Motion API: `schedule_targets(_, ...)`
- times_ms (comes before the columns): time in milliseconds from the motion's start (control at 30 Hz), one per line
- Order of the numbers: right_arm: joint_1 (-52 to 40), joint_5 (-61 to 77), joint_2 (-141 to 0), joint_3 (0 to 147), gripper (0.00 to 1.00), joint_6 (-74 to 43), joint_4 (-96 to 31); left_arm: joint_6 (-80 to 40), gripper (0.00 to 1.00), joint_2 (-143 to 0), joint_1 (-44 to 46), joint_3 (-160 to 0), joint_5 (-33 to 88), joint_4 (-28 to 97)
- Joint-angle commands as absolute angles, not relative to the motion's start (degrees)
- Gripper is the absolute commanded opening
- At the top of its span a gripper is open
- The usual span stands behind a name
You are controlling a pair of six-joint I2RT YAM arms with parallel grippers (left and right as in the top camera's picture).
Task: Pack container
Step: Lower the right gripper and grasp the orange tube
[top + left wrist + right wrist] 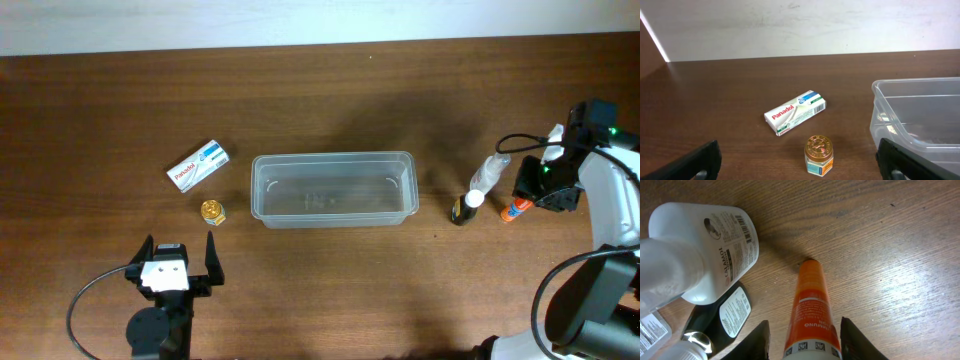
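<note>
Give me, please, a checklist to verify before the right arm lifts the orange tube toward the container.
1. Orange tube lies between the right gripper's fingers: ok.
2. Jaws firm on the tube: not ok, a gap shows on one side.
3. White bottle and dark bottle apart from the tube: ok.
4. Container open, with free room: ok.
5. Left gripper open, clear of the container: ok.

Overhead straight down on table [320, 290], left wrist low, sharing container [886, 117] with overhead, right wrist close over tube [811, 305]
</note>
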State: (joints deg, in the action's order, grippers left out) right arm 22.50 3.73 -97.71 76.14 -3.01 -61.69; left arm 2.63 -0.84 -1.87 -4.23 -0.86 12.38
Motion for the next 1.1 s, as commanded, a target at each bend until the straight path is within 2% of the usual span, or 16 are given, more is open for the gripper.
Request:
schedule_targets(0, 22.13, 2.74, -98.15, 75.75, 0.36, -3.22, -61.89, 3.55, 0.99, -0.45, -2.15, -3.73, -1.26, 12.16)
schedule_targets(100, 22.13, 2.74, -98.15, 75.75, 0.29, -3.25, -61.76, 3.55, 0.99, -0.45, -2.15, -3.73, -1.26, 12.16)
schedule_targets(267, 22.13, 2.76, -98.15, 75.77, 0.24, -3.46, -61.76, 3.55, 0.99, -0.45, -2.15, -3.73, -1.23, 12.16)
schedule_targets(667, 22.15, 2.31, -98.08, 81.69, 0.22, -3.40, -68.03, 3.55, 0.99, -0.45, -2.15, -3.73, -1.26, 12.16)
schedule_targets(1067, 22.13, 0.19, -97.95, 97.47, 0.21, -3.42, -82.67, 3.55, 0.99, -0.45, -2.15, -3.73, -1.26, 12.16)
